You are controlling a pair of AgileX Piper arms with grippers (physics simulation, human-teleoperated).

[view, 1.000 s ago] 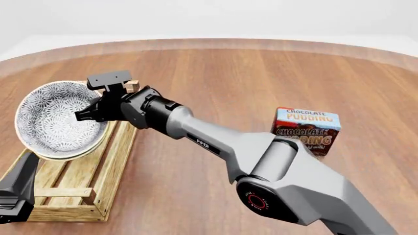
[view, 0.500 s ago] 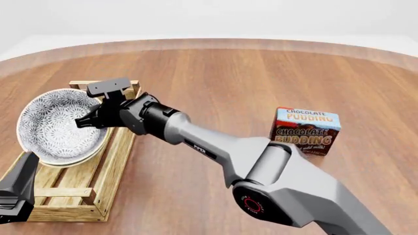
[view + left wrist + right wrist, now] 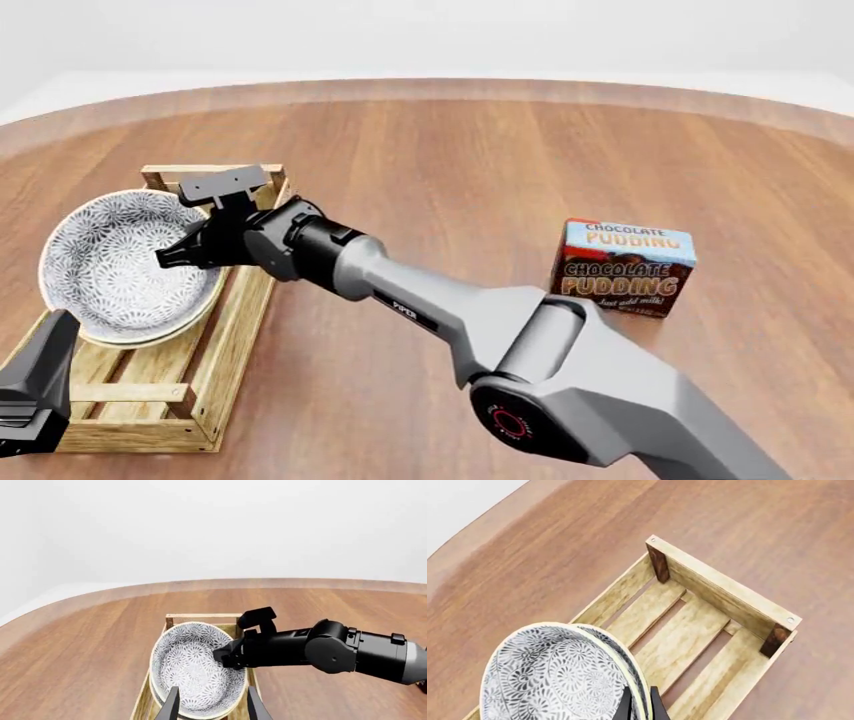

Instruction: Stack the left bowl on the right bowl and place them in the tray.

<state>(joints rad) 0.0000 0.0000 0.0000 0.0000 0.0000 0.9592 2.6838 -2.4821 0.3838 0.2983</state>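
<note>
- Background: pale, featureless wall behind a round wooden table (image 3: pixel 534 150); its curved far edge crosses the top of the front view, and the centre and upper right of the surface lie open.
- The tray (image 3: pixel 247 300) sits at the lower left of the front view, long axis running away from the camera; its far end bar shows at upper left and its right wall runs just beside the right arm.
- The left bowl (image 3: pixel 127 262) is nested in the right bowl (image 3: pixel 140 338), of which only a rim crescent shows beneath. The stack is tilted, mouth turned toward the camera, over the tray's middle slats; whether it touches the slats cannot be told.
- The right gripper (image 3: pixel 184 250) has its jaws pinched on the stack's rim at the right side; the right wrist view shows the thin fingers (image 3: pixel 652 705) straddling that rim.
- The left gripper (image 3: pixel 210 707) hangs near the tray's near end, jaws spread, holding nothing.
- A chocolate pudding box (image 3: pixel 625 268) stands upright at centre right, well apart from the tray.
</note>
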